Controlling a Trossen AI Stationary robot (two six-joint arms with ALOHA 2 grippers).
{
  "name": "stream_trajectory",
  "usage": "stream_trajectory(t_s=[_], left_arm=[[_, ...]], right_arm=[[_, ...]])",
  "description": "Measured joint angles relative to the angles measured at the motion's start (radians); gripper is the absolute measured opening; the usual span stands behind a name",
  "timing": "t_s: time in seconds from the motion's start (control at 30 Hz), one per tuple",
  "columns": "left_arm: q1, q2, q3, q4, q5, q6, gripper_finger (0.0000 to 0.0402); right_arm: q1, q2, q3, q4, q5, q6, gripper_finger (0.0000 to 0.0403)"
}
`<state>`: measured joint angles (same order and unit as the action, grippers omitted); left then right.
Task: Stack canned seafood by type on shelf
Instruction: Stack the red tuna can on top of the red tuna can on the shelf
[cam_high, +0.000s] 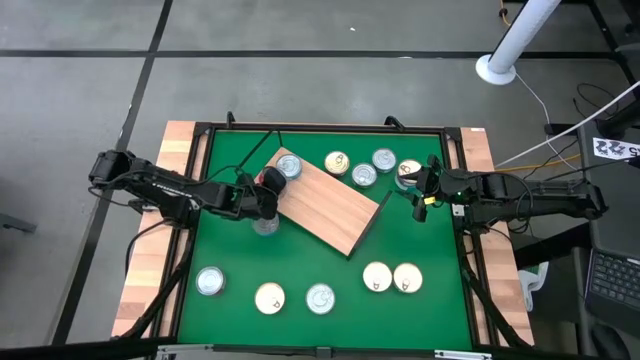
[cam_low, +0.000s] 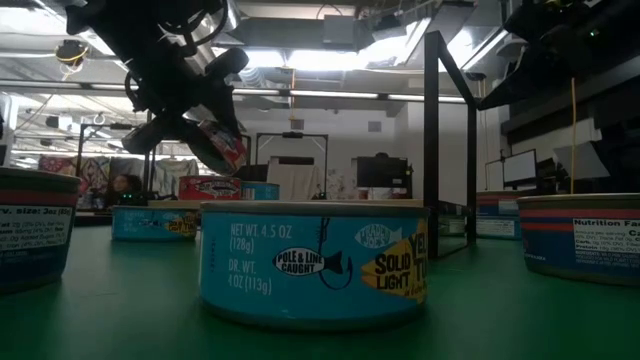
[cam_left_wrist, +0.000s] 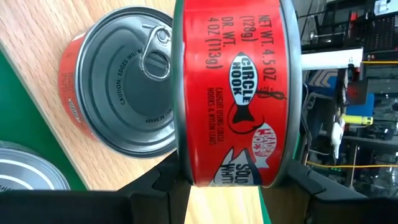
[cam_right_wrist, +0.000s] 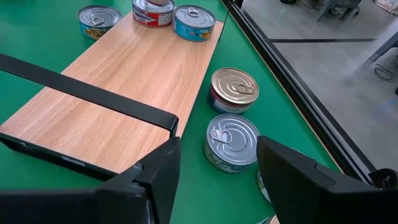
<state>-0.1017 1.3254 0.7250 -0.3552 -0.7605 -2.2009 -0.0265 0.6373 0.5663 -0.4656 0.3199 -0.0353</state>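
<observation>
- The green tabletop carries everything, framed by pale wooden side rails on either flank.
- The wood-grain shelf lies tilted on the mat near the far middle, its dark edge showing at its right corner.
- The left arm reaches in from the left side; its end effector hovers over the shelf's left corner, clamped on a red Circle Hook tin held on edge, label toward the wrist camera.
- The right arm reaches in from the right side; its end effector hangs just off the shelf's right corner, fingers apart with nothing between them.
- A red tin with a silver pull-tab lid sits flat on the shelf's left corner, just beside the held tin.
- A silver-lidded tin rests on the mat under the left arm, by the shelf's left edge.
- Four tins cluster beyond the shelf's far edge: one gold-lidded, two silver, and one by the right end effector.
- Five tins stand along the near side: two silver and three cream-gold.
- In the low view, the nearest is a blue solid-light tuna tin.
</observation>
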Motion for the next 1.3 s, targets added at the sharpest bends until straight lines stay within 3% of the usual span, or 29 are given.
stream_trajectory(t_s=[0.4,1.3], left_arm=[[0.000,0.000,0.000,-0.038,0.072,0.027,0.0155],[0.047,-0.001,0.001,-0.042,0.084,0.001,0.0155]], right_arm=[[0.000,0.000,0.000,0.000,0.000,0.000,0.0211],[0.000,0.000,0.000,0.000,0.000,0.000,0.0211]])
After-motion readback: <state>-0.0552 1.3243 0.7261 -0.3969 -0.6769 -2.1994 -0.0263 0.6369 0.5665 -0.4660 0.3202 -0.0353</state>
